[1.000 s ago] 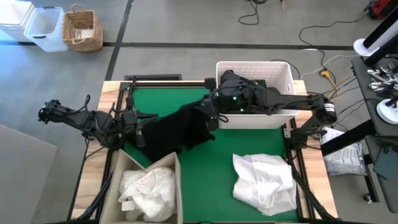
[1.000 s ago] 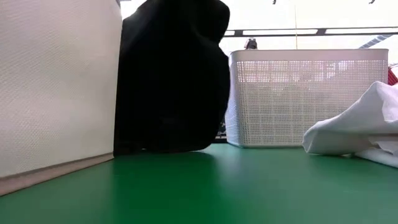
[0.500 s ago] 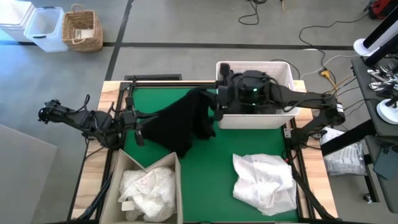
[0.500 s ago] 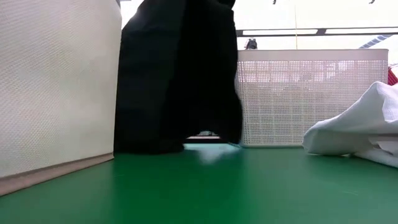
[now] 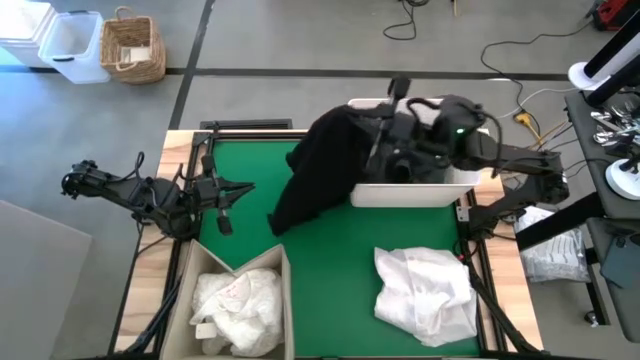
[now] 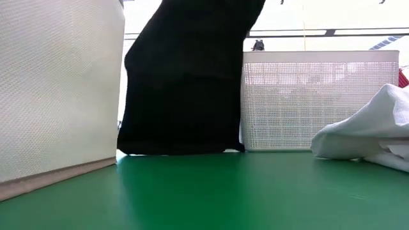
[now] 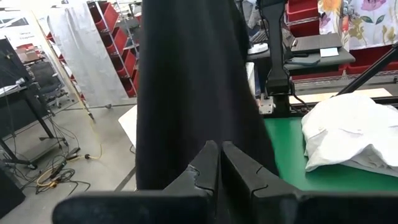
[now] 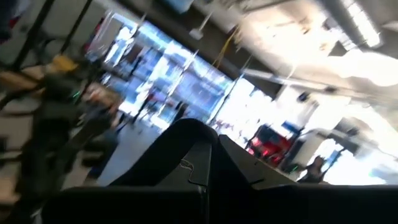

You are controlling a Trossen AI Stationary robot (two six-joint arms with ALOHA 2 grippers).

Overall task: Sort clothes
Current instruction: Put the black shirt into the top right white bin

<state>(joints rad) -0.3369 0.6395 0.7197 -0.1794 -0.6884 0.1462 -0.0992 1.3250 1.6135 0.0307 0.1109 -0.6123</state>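
A black garment [image 5: 318,165] hangs from my right gripper [image 5: 378,140], which is shut on it above the left end of the white basket [image 5: 440,190]. In the low view the garment [image 6: 185,76] hangs as a wide dark sheet, and its lower edge [image 6: 179,151] reaches down to the green mat. My left gripper [image 5: 226,208] is shut and empty at the table's left side, and the garment shows ahead of it in the left wrist view [image 7: 186,87]. A white garment [image 5: 425,290] lies bunched on the mat at the front right. My right gripper holds the black garment at its top end [image 5: 352,128], high above the mat. The gripper's own body hides the place of contact, and the right wrist view is blurred. The garment hangs slack below the fingers, slanting down toward the table's left, with its lower end [image 5: 283,222] at the mat.
A beige fabric bin [image 5: 205,262] holding white clothes [image 5: 235,300] stands at the front left; its wall fills the left of the low view [image 6: 57,89]. The white basket stands at the far right. Bare green mat [image 5: 330,270] lies between the bin and the white garment.
My right gripper has risen and gone toward the table's right and far side, over the basket, taking the black garment along. The garment's left end has come away from beside my left gripper, and the garment now hangs steeply instead of hanging spread between my grippers.
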